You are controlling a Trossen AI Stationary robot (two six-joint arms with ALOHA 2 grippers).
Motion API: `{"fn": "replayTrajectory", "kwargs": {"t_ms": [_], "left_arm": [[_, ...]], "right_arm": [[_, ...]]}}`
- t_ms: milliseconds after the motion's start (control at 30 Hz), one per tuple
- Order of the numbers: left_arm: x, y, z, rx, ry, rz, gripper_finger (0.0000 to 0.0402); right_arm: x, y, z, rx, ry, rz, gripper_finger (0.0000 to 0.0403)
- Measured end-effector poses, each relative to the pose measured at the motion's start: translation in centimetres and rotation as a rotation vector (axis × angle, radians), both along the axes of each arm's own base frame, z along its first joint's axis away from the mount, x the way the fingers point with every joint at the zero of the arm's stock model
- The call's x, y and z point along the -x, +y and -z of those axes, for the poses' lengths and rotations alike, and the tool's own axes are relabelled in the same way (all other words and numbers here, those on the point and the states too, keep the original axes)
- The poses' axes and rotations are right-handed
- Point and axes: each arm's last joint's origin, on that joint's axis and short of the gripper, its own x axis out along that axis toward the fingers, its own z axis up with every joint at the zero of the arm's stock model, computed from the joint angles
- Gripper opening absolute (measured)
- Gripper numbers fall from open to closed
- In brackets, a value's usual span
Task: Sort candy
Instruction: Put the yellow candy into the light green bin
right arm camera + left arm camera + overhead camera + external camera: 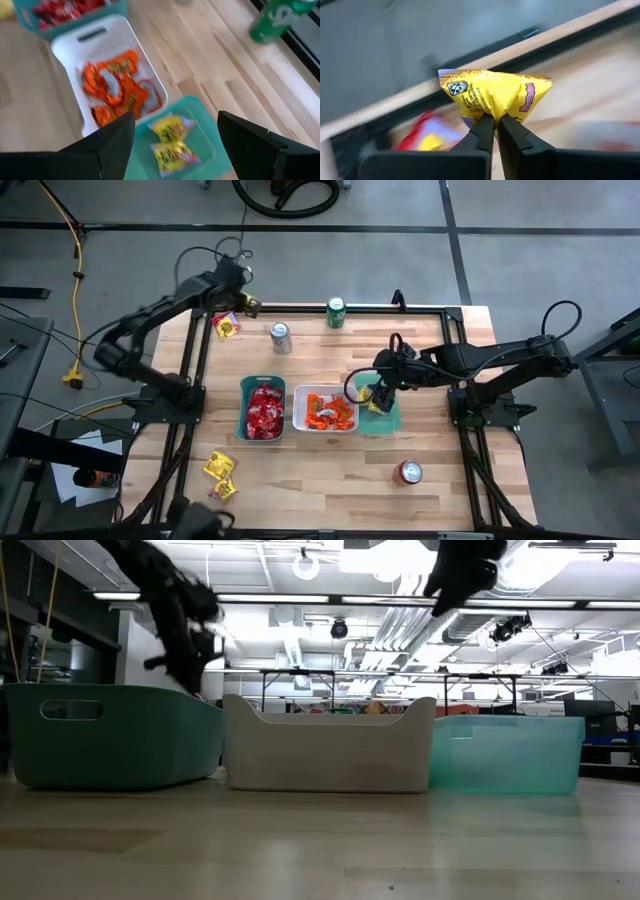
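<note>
- Now my left end effector sits at the table's far left corner, pinching a yellow candy.
- My right end effector hangs spread over the light teal tray, which holds two yellow candies.
- I see orange candies in the white tray and red candies in the dark teal tray.
- More yellow candies lie on the table's near left.

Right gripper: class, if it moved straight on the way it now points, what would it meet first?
Probably the yellow candy packets lying in the light teal tray: the open right gripper points down at them. Depth is unclear, so the tray's floor could come first.
</note>
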Motion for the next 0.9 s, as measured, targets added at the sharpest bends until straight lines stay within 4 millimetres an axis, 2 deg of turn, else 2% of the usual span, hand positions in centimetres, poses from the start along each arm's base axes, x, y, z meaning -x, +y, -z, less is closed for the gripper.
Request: {"fn": "replayTrajectory", "kwargs": {"t_ms": [100,233,433,533,667,900], "left_arm": [[-0.5,-2.4,-3.2,-0.063,-0.177,0.150,0.0001],[-1.5,-6.6,-6.6,-0.126,-0.345,0.368,0.0001],[-3.5,-13.7,-9.6,-0.196,-0.484,0.681,0.0000],[-4.7,-16.8,-10.1,-0.220,-0.522,0.838,0.0000],[-6.4,-19.9,-9.9,-0.259,-0.501,0.922,0.0000],[-10.1,-22.4,-8.0,-0.376,-0.385,0.903,0.0000]], "right_arm": [[-0.6,0.1,-0.4,0.004,-0.066,-0.017,0.0279],[-1.2,0.2,-0.9,0.011,-0.143,-0.037,0.0279],[-1.5,0.2,-1.3,0.034,-0.185,-0.073,0.0279],[-1.9,0.3,-1.7,0.036,-0.231,-0.101,0.0279],[-2.5,0.4,-2.6,0.033,-0.345,-0.106,0.0279],[-3.9,0.4,-3.7,-0.004,-0.526,-0.075,0.0279]]}}
